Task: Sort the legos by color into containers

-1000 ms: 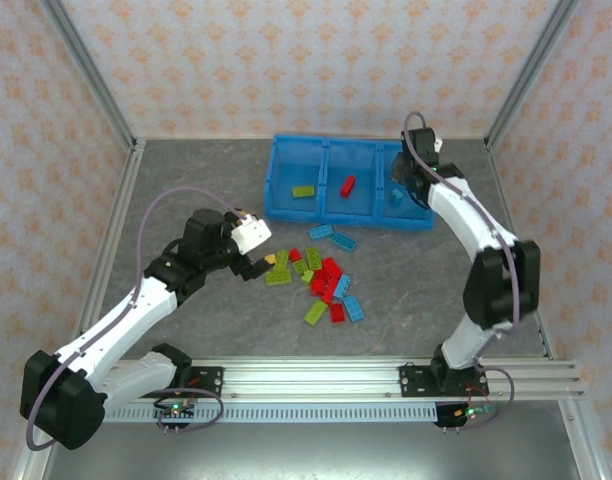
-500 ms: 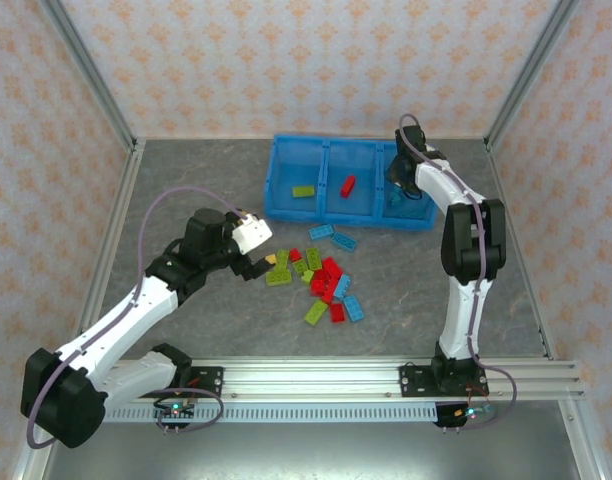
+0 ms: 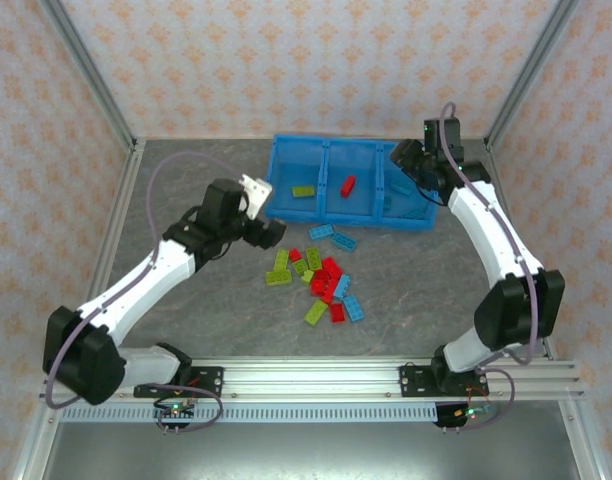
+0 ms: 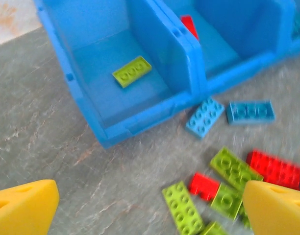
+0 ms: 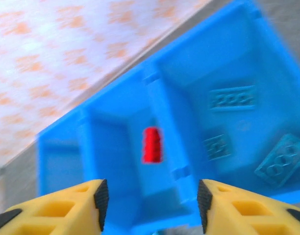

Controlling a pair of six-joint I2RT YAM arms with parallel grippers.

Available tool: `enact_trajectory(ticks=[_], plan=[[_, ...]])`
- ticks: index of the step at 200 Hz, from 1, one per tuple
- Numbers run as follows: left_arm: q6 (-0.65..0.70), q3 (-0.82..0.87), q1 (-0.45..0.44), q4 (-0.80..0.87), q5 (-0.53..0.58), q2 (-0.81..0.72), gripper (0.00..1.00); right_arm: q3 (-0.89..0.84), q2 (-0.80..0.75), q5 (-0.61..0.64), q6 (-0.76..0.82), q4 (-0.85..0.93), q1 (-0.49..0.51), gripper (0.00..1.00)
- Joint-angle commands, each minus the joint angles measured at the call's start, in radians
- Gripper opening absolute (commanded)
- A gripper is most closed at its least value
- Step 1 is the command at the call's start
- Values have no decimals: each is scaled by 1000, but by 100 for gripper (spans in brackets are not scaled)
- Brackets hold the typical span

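The blue bin (image 3: 286,213) stands at the back of the table. Its left container holds a yellow-green lego (image 3: 303,191) (image 4: 132,71), its middle one a red lego (image 3: 347,185) (image 5: 151,144), its right one light blue legos (image 5: 232,99). A mixed pile of legos (image 3: 321,280) lies on the table in front of it. Two light blue legos (image 4: 205,117) lie near the bin's front wall. My left gripper (image 3: 271,233) (image 4: 150,215) hovers open by the bin's left front corner, holding nothing. My right gripper (image 3: 401,163) (image 5: 151,205) is open and empty above the bin.
Metal frame posts and patterned walls close in the table on three sides. An aluminium rail (image 3: 386,375) runs along the near edge. Bare grey tabletop (image 3: 186,320) lies to the left of the pile, and more to its right.
My left gripper has moved up from the pile's left edge toward the bin's left front corner. My right arm has swung outward, and its gripper has drawn back from the right container.
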State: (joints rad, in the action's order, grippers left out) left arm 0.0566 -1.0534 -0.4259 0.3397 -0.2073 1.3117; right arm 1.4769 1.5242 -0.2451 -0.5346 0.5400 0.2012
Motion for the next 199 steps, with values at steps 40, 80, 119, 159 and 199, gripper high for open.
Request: enact_trajectory(ticks=[40,80,119,159,199], plan=[[-764,-137,-58,288,-35,221,83,52,51,-184,97,331,168,72],[-865,-202,-145,358,34,360,79,83,89,-127,114,388,168,83],[-999,-196,-161,291,-9,450,70,75,94,-122,107,374,167,84],[-1010,-245,-166,252,-32,525,60,63,96,-117,115,376,167,85],[-1000,-291,-168,268,-27,581,58,49,91,-115,111,368,168,85]])
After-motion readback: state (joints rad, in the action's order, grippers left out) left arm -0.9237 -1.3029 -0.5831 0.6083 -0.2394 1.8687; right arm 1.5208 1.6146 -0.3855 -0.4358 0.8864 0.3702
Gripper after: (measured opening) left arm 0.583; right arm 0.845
